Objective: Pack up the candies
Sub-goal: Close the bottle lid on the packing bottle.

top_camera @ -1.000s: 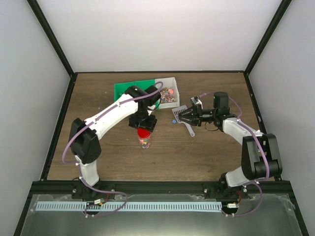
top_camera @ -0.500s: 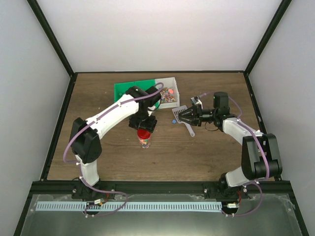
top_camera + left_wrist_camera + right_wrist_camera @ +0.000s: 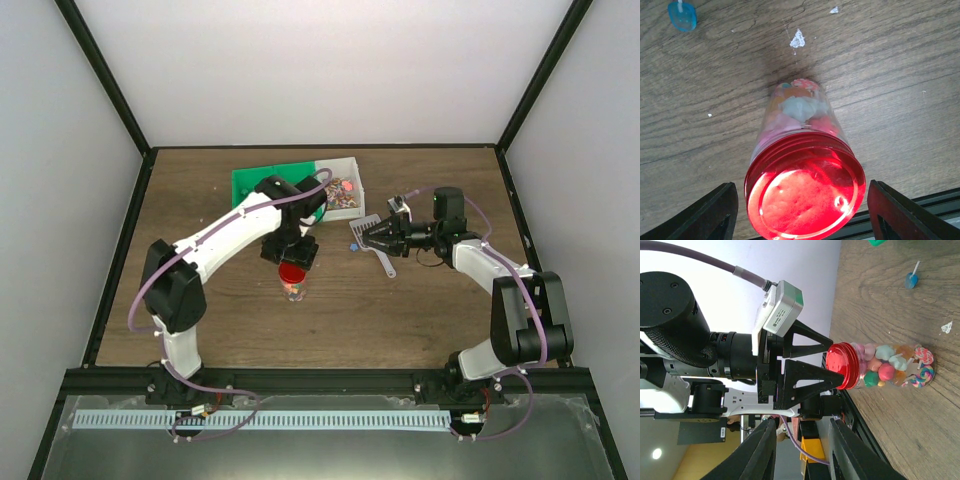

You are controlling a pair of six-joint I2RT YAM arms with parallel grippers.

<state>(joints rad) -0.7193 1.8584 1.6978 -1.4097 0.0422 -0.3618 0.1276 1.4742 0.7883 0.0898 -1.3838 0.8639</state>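
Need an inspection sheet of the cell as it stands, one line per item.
Surface: wooden table, white scraps on it.
Job's things: candies in upright clear jar, red lid on; more in white bin.
Clutter: loose blue lollipop, grey scoop, green tray.
Grippers: left gripper open astride the lid; right gripper jaws apart, nothing between.
Cables: purple cable along each arm.
Surroundings: white walls, black frame.

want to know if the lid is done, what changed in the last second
Nothing visibly changed. The left end effector stays open on either side of the red lid of the jar of candies; the right end effector and the scoop have not shifted.
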